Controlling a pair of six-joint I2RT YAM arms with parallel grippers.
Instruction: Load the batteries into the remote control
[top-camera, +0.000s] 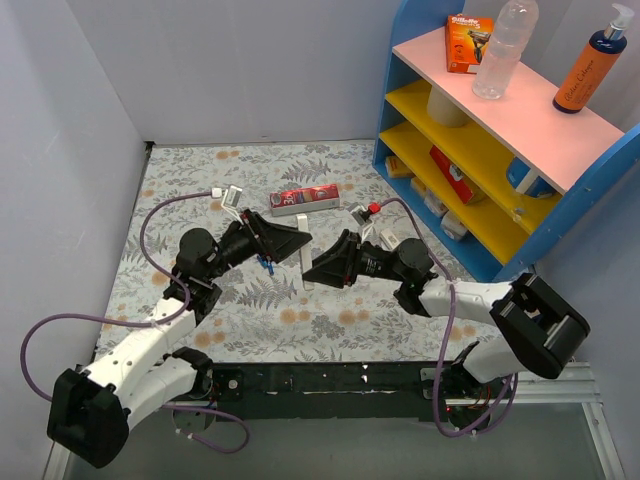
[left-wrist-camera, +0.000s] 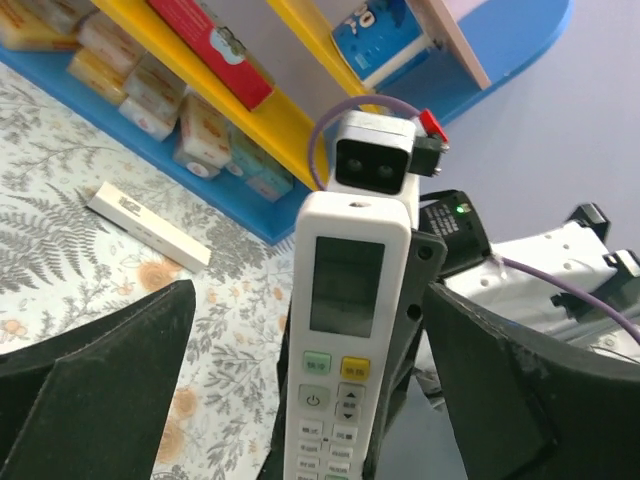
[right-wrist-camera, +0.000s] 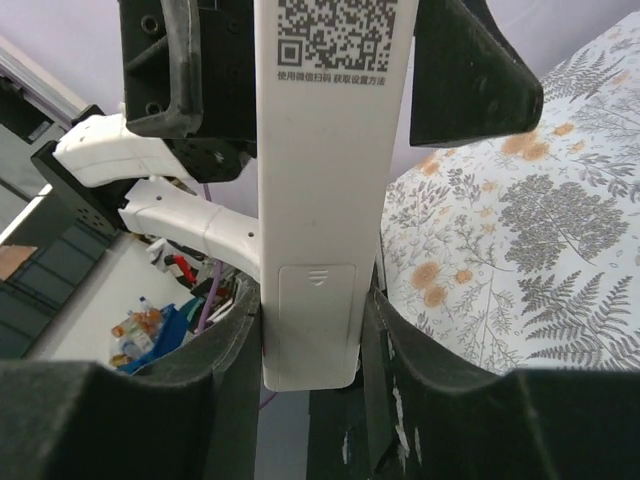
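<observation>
The white remote control (left-wrist-camera: 345, 290) hangs upright in the air between the two arms. My right gripper (right-wrist-camera: 310, 320) is shut on its lower end, one pad against each side. The right wrist view shows the remote control's (right-wrist-camera: 320, 150) back, with a QR code and a closed battery cover (right-wrist-camera: 318, 310). My left gripper (left-wrist-camera: 310, 300) stands open around the button face, both fingers well clear of it. From above, the left gripper (top-camera: 295, 243) and the right gripper (top-camera: 315, 265) meet nose to nose. A tiny blue piece (top-camera: 264, 266), possibly one of the batteries, lies on the mat beneath the left gripper.
A red carton (top-camera: 305, 198) lies on the floral mat behind the grippers. A small white box (left-wrist-camera: 148, 228) lies near the blue shelf unit (top-camera: 420, 180), which stands at the right with packets, a bottle and a pump bottle. White walls close off the left and back.
</observation>
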